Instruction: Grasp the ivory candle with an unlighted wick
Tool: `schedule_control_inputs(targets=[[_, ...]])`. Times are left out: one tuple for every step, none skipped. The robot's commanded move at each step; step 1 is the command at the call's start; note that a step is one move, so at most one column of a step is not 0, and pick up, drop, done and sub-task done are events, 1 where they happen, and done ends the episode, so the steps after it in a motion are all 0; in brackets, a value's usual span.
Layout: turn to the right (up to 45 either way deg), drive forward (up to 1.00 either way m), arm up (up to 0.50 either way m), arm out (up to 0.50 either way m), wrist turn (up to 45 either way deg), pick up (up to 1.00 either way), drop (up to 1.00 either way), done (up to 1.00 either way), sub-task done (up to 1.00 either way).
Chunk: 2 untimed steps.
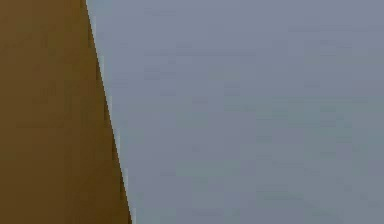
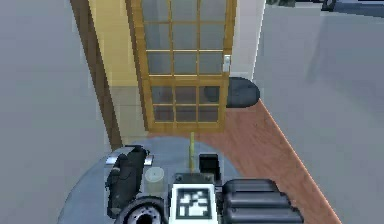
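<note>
A small ivory cylinder (image 2: 155, 180), shaped like a short candle, stands on a round grey table (image 2: 90, 195) at the arm side view's bottom. Its wick is too small to make out. Just left of it lies the gripper's dark body (image 2: 128, 172), with a white marked square (image 2: 195, 205) and the arm's dark segments (image 2: 255, 200) to its right. The cylinder rests on the tabletop beside the gripper, so I cannot tell whether the gripper holds anything.
A thin yellowish stick (image 2: 190, 150) and a small dark box (image 2: 208, 163) stand on the table's far side. Beyond are a wooden glass-paned door (image 2: 185, 60), a dark mat (image 2: 240, 92) and red-brown floorboards (image 2: 275, 150). In the forward view, a brown panel (image 1: 45, 110) meets a grey wall (image 1: 250, 110).
</note>
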Motion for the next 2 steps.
schedule_control_inputs(targets=[[0.0, 0.0, 0.0, 0.22, 0.0, 0.0, 0.0, 0.0, 0.0], [0.0, 0.0, 0.0, 0.0, 45.0, 0.0, 0.0, 0.0, 0.0]])
